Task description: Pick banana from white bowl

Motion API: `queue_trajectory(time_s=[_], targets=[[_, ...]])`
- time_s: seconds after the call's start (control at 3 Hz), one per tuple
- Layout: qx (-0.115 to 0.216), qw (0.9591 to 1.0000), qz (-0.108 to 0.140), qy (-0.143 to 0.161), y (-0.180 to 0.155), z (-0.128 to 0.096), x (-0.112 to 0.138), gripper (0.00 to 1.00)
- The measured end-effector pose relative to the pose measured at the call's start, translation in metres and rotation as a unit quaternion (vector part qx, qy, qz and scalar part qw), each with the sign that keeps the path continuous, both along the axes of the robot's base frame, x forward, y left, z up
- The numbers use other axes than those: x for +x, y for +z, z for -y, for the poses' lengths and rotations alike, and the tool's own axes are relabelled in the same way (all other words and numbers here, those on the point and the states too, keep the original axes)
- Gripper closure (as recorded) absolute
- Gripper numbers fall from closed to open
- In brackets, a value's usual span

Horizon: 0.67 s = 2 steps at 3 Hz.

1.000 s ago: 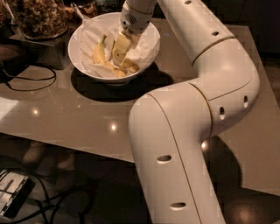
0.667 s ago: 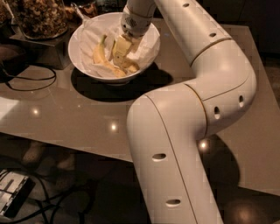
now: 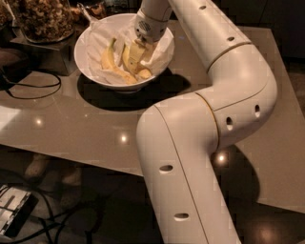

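The gripper point(image 3: 138, 51) is hanging low inside the white bowl point(image 3: 82, 42), right at the banana point(image 3: 127, 58), which is lying on the paper lining. Whether it is clamped cannot be determined. The approach appears complete, and lift-out is pending.

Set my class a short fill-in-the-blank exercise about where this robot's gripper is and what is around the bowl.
1. The gripper is down inside the white bowl, right at a yellow ____.
2. The bowl is lined with crumpled white ____.
3. The glass jar beside the bowl holds ____.
Missing words: banana; paper; nuts.
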State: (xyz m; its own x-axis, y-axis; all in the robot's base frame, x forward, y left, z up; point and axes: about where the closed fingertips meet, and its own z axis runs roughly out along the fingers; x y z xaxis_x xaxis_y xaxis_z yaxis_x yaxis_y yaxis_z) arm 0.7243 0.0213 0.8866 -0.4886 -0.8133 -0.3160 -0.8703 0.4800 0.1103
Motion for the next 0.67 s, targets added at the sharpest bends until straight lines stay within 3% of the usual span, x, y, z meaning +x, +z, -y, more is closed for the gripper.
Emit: queue_trajectory(time_s=[0.67], targets=[[-0.019, 0.9998, -0.003, 0.002, -0.0091, -0.0069, 0.0044, 0.43]])
